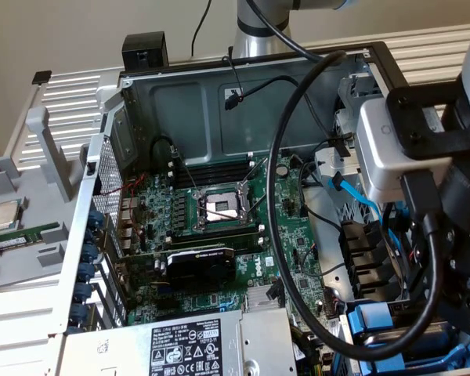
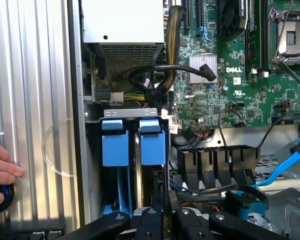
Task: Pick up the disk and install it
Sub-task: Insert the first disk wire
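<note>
Blue-framed disk, seemingly nipped by clenched claw: keep square to bay at case corner, push evenly beside neighbour.

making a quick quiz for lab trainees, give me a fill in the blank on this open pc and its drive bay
1. The two drive carriers standing in the bay are ___ in colour.
2. The processor socket has no chip in it: it is ___.
3. The white logo on the motherboard reads ___.
4. The loose processor chip lies outside the case, toward the exterior view's ___.

Missing words: blue; empty; Dell; left.
</note>
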{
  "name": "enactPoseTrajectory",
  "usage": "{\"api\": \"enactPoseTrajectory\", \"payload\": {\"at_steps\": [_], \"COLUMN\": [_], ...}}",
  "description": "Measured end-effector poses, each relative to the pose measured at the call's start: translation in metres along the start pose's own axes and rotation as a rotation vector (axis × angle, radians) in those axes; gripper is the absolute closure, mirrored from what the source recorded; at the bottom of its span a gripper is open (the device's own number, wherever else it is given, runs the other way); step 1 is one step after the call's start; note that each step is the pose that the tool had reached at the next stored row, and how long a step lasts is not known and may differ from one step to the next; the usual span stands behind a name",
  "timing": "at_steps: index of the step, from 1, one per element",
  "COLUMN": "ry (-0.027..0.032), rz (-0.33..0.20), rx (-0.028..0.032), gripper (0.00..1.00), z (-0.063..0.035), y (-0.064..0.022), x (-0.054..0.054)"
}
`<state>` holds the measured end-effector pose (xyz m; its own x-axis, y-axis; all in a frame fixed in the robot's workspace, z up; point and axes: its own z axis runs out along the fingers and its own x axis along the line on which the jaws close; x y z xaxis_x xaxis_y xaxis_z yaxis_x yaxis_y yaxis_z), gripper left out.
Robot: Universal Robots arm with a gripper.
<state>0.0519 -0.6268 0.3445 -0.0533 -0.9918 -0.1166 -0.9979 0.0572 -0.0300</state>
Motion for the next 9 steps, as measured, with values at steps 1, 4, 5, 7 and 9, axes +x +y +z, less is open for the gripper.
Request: {"api": "enactPoseTrajectory", "payload": {"at_steps": [1,4,5,7,9], "ry": [0.0015,0.0042,0.0044,0.0048,0.0053], "rz": [0.0,0.0,0.0,0.0,0.0], "rx": [0.0001,0.0005,0.0004,0.0007,0.0008], "gripper": [0.84,0.84,0.84,0.84,0.84], "z": [0.0001,0.0,0.0001,0.0,0.0], "y": [0.0,0.0001,0.0002,0.0003,0.0005], "x": [0.0,-0.0005,-0.0007,-0.0009,-0.0014]}}
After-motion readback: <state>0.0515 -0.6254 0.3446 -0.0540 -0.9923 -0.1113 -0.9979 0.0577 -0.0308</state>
